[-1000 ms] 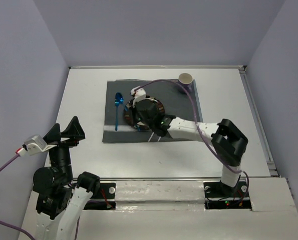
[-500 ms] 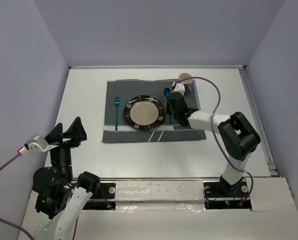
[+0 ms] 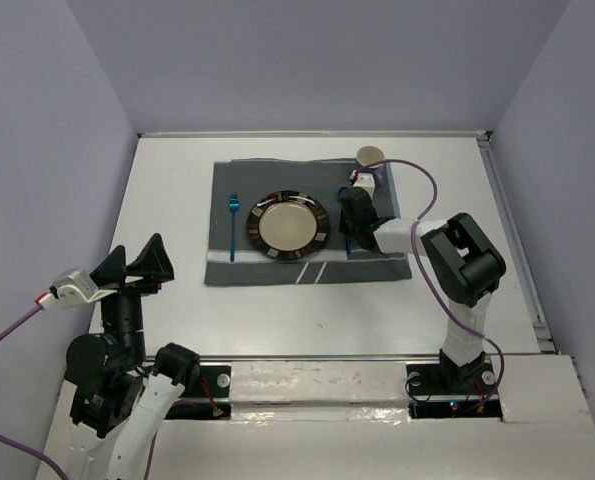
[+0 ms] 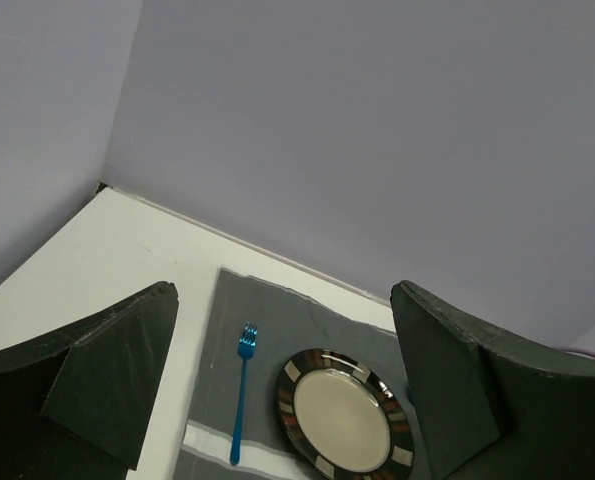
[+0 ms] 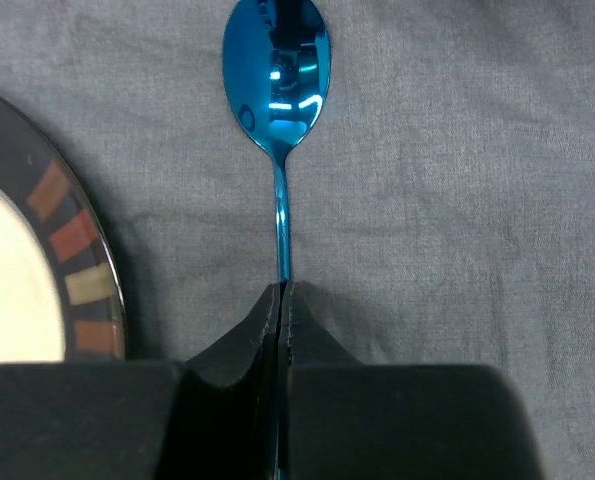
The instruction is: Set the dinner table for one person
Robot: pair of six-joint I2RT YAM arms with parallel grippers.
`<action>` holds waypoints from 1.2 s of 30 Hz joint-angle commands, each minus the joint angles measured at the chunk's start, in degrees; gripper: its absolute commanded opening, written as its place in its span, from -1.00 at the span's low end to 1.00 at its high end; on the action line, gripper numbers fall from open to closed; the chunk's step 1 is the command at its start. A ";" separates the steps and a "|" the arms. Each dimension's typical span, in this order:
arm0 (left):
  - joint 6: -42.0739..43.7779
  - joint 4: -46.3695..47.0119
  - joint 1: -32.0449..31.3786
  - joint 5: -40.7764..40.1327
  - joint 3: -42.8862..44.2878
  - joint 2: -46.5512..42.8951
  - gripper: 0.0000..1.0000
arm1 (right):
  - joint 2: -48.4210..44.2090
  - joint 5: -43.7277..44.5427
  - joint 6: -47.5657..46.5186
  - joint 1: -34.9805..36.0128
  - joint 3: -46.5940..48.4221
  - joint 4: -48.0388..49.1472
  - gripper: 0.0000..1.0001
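The white dinner table (image 3: 167,200) carries a dark grey placemat (image 3: 239,262). On the mat lie a dark-rimmed plate (image 3: 290,225) and, left of it, a blue fork (image 3: 233,228). My right gripper (image 3: 350,215) is just right of the plate. In the right wrist view it (image 5: 283,292) is shut on the handle of a blue spoon (image 5: 277,60), which points away, low over the mat (image 5: 457,200), beside the plate rim (image 5: 72,245). My left gripper (image 3: 132,262) is open and empty, raised over the table's near left. Its view shows the fork (image 4: 241,390) and plate (image 4: 344,420).
A tan cup (image 3: 370,157) stands at the placemat's far right corner, just beyond the right gripper. A purple cable (image 3: 417,185) loops over the right arm. Grey walls close in the table at the back and both sides.
My right gripper has moved from over the plate to the plate's right side, carrying the spoon, and has come down low over the placemat. The left arm has not moved.
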 commanded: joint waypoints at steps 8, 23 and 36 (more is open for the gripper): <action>0.88 3.86 -0.29 -0.05 -0.51 1.87 0.98 | -2.88 1.45 3.43 -0.19 2.18 -2.56 0.10; 1.94 2.45 2.43 12.94 0.89 16.18 0.98 | -42.69 -12.08 0.71 -0.19 -11.61 0.77 0.99; 0.35 3.50 2.87 21.21 0.72 18.13 0.98 | -79.17 -0.67 -1.05 0.33 -23.47 -8.98 0.99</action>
